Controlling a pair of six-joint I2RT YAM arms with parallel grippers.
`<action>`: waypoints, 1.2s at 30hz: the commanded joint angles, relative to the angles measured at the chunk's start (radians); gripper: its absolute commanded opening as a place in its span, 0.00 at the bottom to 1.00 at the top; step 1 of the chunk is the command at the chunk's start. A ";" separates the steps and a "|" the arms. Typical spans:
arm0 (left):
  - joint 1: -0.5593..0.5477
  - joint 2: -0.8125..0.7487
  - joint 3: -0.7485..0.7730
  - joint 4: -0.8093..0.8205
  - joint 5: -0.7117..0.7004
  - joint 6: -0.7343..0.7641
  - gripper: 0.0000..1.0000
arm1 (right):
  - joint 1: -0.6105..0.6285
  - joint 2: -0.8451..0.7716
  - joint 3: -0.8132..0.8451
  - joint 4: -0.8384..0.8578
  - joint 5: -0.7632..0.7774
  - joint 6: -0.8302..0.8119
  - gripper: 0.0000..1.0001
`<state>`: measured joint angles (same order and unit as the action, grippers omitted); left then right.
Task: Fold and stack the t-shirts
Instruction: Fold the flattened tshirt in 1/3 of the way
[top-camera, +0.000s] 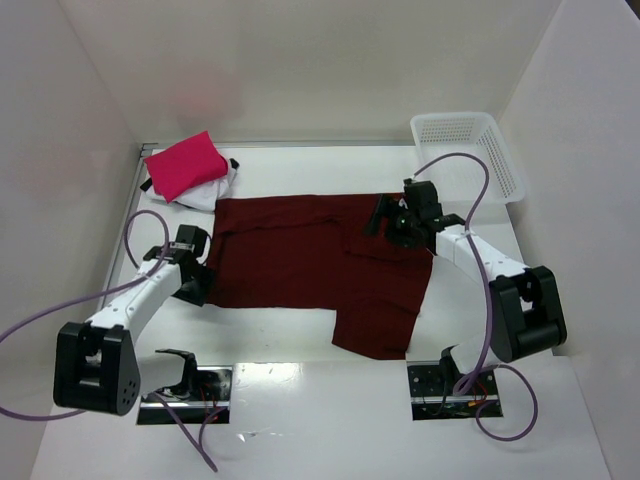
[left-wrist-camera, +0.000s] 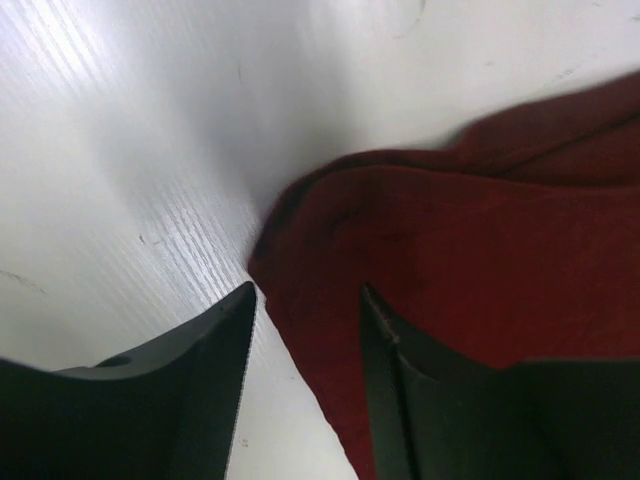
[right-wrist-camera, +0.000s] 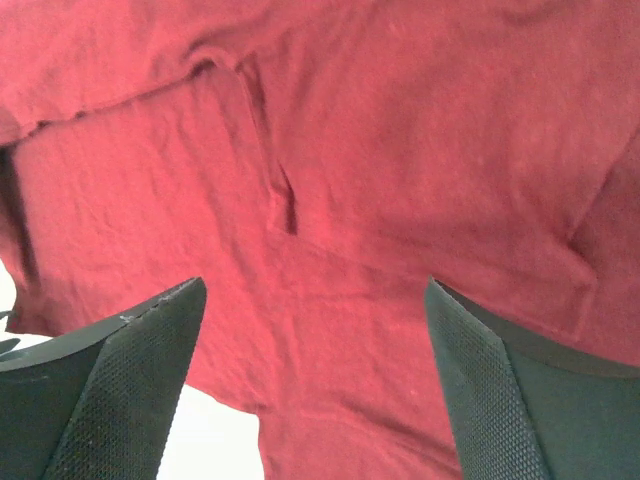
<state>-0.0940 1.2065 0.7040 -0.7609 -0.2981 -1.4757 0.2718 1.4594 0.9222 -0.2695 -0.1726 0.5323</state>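
You had the bright pink-red t-shirt (top-camera: 185, 165) folded and resting on the white t-shirt (top-camera: 222, 185) at the far left corner of the desk (top-camera: 330, 420). The maroon t-shirt (top-camera: 300, 260) lay mid-desk, spread and only partly folded, not yet stacked. Your left pincer (left-wrist-camera: 308, 300) stood partly open astride its left edge and your right pincer (right-wrist-camera: 315, 290) wide open above it, neither gripping anything.

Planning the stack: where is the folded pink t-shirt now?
In the top view, the folded pink t-shirt lies at the far left corner, atop a white t-shirt, just beyond the maroon t-shirt.
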 joint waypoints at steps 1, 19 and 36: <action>0.004 -0.114 -0.008 0.016 0.038 -0.005 0.62 | 0.007 -0.087 -0.040 0.053 0.016 0.018 1.00; -0.006 -0.344 0.109 0.316 0.374 0.661 0.97 | 0.007 -0.134 -0.100 0.337 0.028 -0.005 1.00; -0.006 -0.282 0.167 0.296 0.389 0.772 0.99 | 0.017 -0.244 -0.214 0.369 0.145 -0.006 1.00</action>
<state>-0.0982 0.9574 0.8357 -0.4808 0.0906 -0.7357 0.2785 1.2472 0.7149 0.0348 -0.0843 0.5381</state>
